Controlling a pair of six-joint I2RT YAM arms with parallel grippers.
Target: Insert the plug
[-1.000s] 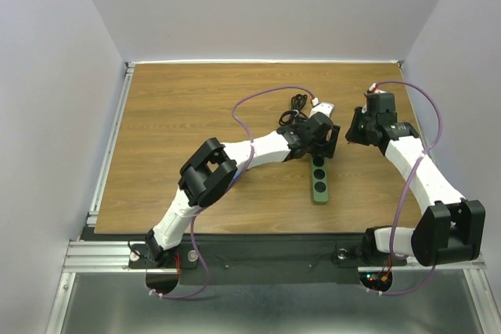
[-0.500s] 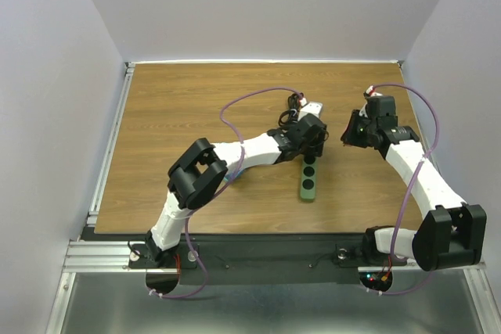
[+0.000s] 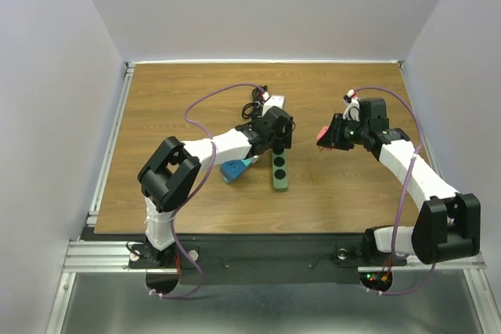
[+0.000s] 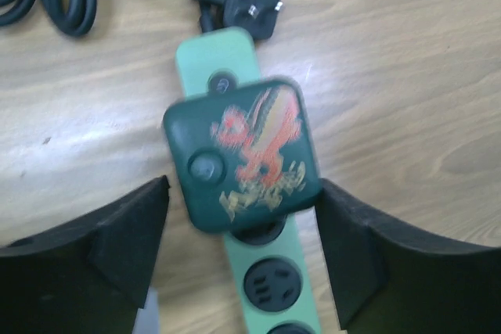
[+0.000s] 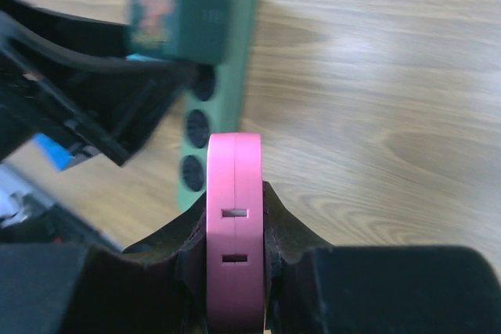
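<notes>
A light green power strip [image 3: 279,176] lies lengthwise in mid-table, also in the left wrist view [image 4: 274,287] and the right wrist view [image 5: 227,91]. A dark green adapter [image 4: 243,154] with a red-and-yellow print sits plugged into its far socket. My left gripper [image 3: 278,146] straddles that adapter [image 5: 176,17], its pads close against both sides [image 4: 244,193]. My right gripper [image 3: 330,135] is shut on a pink plug [image 5: 235,224], held on edge above the wood to the right of the strip. The plug shows as a pink tip [image 3: 322,135] from above.
The strip's black cord [image 3: 254,107] is coiled behind it, and its black plug [image 4: 250,9] lies on the wood by the strip's far end. A small blue object [image 3: 233,170] lies left of the strip. Open sockets [image 4: 270,283] show below the adapter.
My left gripper has swept left, and the power strip has come with it. My right gripper has moved left too, and the pink plug now shows in the top view.
</notes>
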